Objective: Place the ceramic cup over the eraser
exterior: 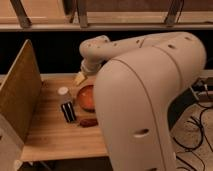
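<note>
The ceramic cup (pixel 63 92), small and whitish, stands upright on the wooden table (pixel 47 135) left of centre. Just in front of it lies the eraser (pixel 68 111), a black block with a lighter stripe. The two are close together, and I cannot tell whether they touch. My arm (pixel 96 50) bends down over the back of the table, and its big white shell (pixel 150 100) fills the right side. The gripper shows at the left edge of that shell, to the right of the cup, with its jaws open. Nothing touches the cup or the eraser.
An orange-red bowl (pixel 85 98) sits right of the cup, half covered by the shell. A dark red oval thing (pixel 89 122) lies in front of it. A cream-and-yellow finger of my gripper hangs above the table. A wooden board (pixel 20 95) walls the table's left side. Cables (pixel 200 135) lie on the floor at right.
</note>
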